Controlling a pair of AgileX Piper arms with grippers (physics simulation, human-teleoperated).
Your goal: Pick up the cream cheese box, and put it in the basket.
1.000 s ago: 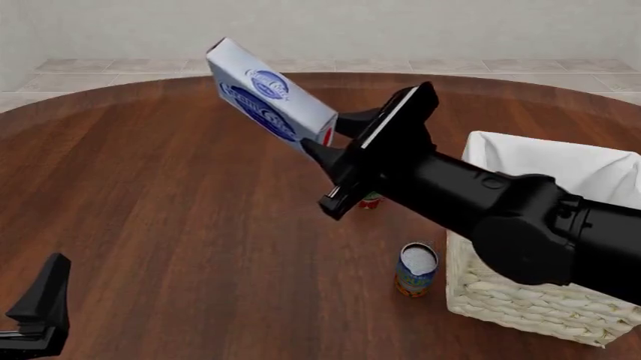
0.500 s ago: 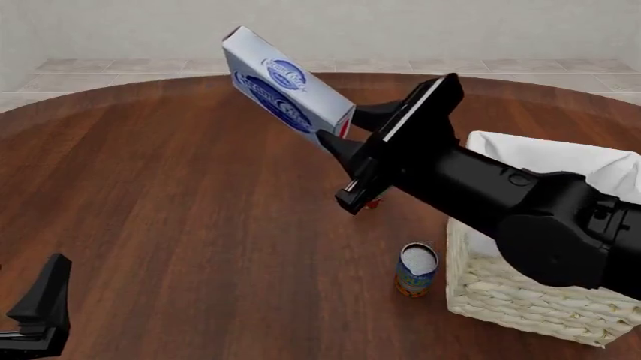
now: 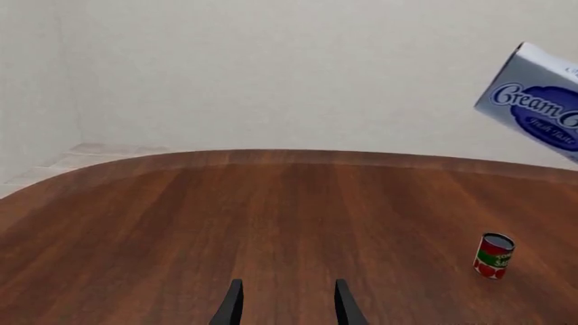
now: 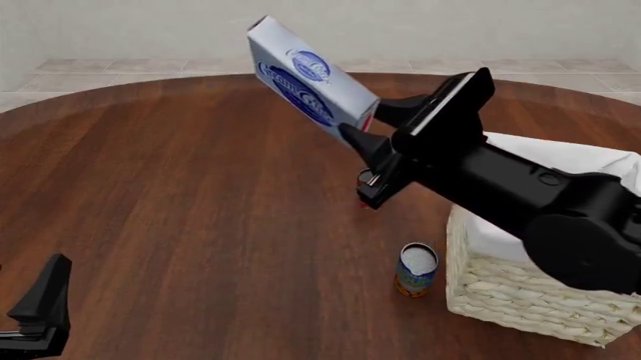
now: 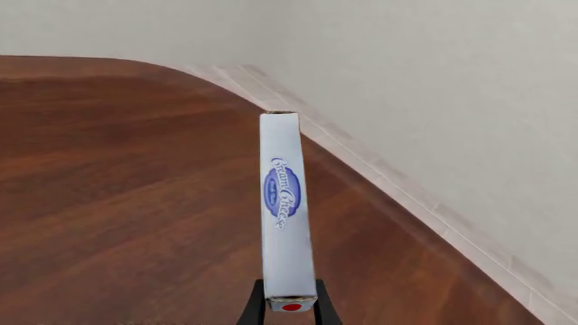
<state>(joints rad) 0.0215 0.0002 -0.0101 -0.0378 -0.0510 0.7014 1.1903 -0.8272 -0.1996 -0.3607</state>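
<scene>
The right tool (image 4: 373, 129) is clamped on the cream cheese box (image 4: 312, 83), pinching it at its red-dot end. The box is up in the air, well clear of the tabletop (image 4: 180, 195), tilted w/ its free end pointing up and away toward the far left. In the right wrist view the box (image 5: 287, 210) stands edge-on btwn the two fingers (image 5: 254, 308), oval logo along the narrow side.

The basket (image 4: 521, 296) sits at the right near side of the tabletop, white cloth lining showing; the right arm crosses above its near-left corner. The box is left of and beyond the basket, not over it.

A small can (image 4: 416, 268) w/ a pale top stands just left of the basket. Another red-and-green can (image 3: 493, 255) shows in the left wrist view, mostly hidden behind the right tool from the front.

Left tool (image 3: 285, 305) is low at the near left, released, fingers apart w/ nothing btwn them.
</scene>
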